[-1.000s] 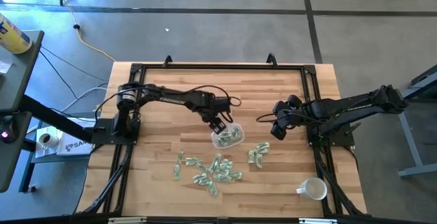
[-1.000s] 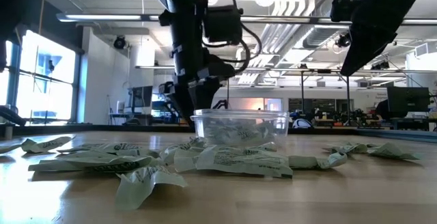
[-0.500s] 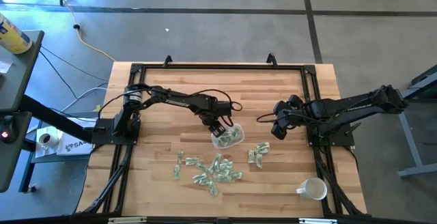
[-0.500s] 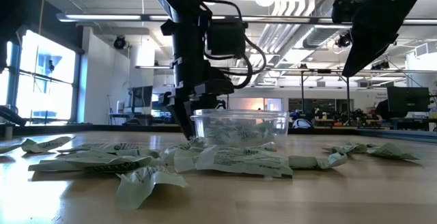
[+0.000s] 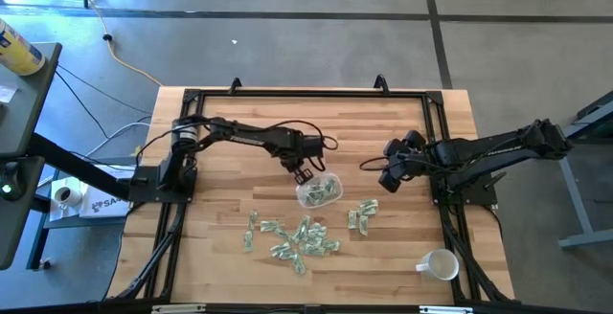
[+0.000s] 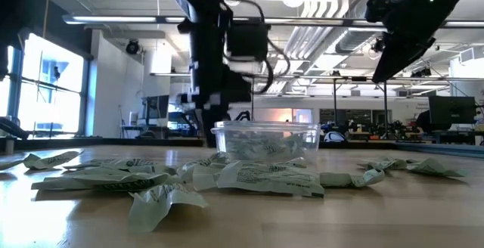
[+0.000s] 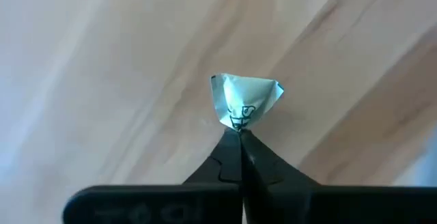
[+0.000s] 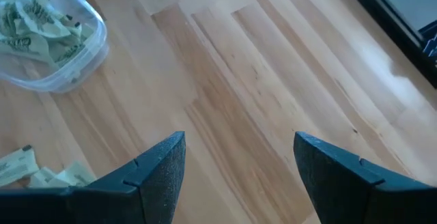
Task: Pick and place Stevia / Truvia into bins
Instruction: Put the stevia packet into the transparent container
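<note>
High view, progress: several sachets already lie in the clear bowl (image 5: 319, 191) mid-table; the job looks partly done, not nearly finished.
Left on the table: a loose pile of Stevia sachets (image 5: 292, 238) sits nearer the front edge than the bowl, with a smaller cluster (image 5: 362, 215) off to its right.
Left gripper (image 5: 303, 173): it hovers just beside the bowl's rim, on the far-left side, above the wood.
Left gripper grip: the left wrist view shows its tips pressed together on one crumpled sachet (image 7: 244, 104), pinched by its edge, with bare table below.
Held sachet relative to bowl: close to the rim but, as far as I can judge, not yet over the opening.
Next need: a short carry over the bowl and a release.
Right gripper (image 5: 391, 182): it waits to the right of the bowl, well apart from it, fingers (image 8: 156, 171) spread and holding nothing.
White mug (image 5: 439, 265): front right, upright, unused.
</note>
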`<action>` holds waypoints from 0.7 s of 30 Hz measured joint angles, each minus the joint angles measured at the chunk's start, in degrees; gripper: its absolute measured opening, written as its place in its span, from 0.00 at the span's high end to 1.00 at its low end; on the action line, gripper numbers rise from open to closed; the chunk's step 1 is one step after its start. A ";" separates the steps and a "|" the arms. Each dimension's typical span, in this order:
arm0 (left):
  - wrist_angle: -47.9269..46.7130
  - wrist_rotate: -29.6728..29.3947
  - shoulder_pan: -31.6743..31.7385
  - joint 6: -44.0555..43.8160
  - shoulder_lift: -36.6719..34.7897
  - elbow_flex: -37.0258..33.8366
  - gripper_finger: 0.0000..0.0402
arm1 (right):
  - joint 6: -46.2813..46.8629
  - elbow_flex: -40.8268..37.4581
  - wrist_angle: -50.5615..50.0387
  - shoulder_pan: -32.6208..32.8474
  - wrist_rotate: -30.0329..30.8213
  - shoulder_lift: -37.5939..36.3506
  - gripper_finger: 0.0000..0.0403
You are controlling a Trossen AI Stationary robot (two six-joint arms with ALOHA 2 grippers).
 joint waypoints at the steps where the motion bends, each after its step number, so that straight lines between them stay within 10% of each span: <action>1: -1.04 0.18 -0.44 -0.09 -0.81 1.00 0.92 | 0.00 0.00 0.12 0.04 0.11 0.00 0.35; 21: 4.62 11.91 -10.07 -1.46 3.01 8.57 0.90 | -12.37 0.00 4.97 4.26 -11.03 3.75 0.35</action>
